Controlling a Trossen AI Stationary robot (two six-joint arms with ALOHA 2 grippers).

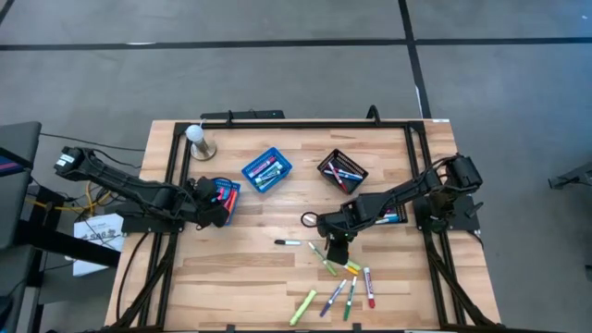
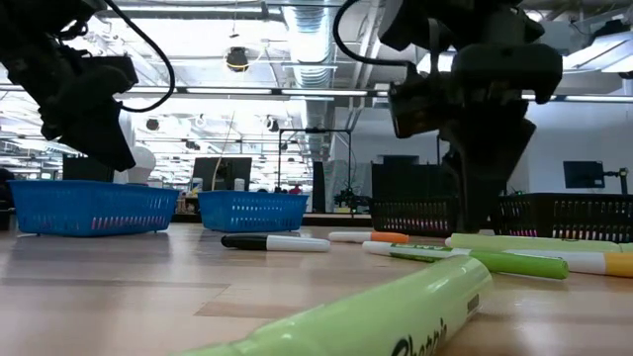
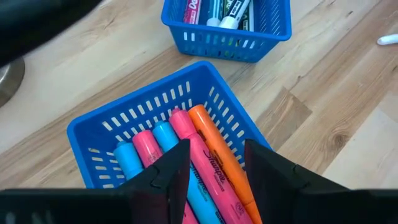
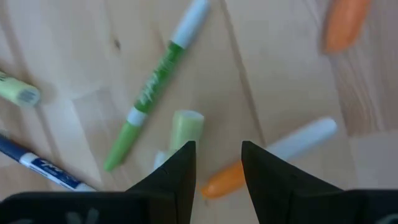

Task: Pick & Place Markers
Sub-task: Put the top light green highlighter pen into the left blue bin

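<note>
The left gripper (image 3: 214, 165) hangs right over a blue basket (image 1: 225, 197) at the left side of the table (image 1: 250, 277), its fingers spread apart with nothing between them. Below it, inside that basket, lie highlighters (image 3: 193, 162) packed side by side — blue, pink, blue, pink and orange. A 2nd blue basket (image 1: 266, 170) sits just beyond, nearer the table's middle, with markers (image 3: 217, 11) in it, and a black mesh basket (image 1: 341, 171) to its right holds a few more.

Over on the right, the right gripper (image 4: 217, 165) is down low above the scatter of loose markers (image 1: 338, 282) on the wood. Its 2 fingers stand parted, clear of any marker, gripping nothing. Just ahead of the fingertips lie a pale green highlighter stub (image 4: 186, 129) and an orange-and-white marker (image 4: 273, 155); a green-and-white marker (image 4: 152, 87) lies slanted beside them, a blue-and-white pen (image 4: 40, 165) off to one side.

In the high view a black-and-white marker (image 1: 289, 242) lies alone, left of the right gripper — the rest fan out toward the table's front edge, green, purple, red and yellow among them.
</note>
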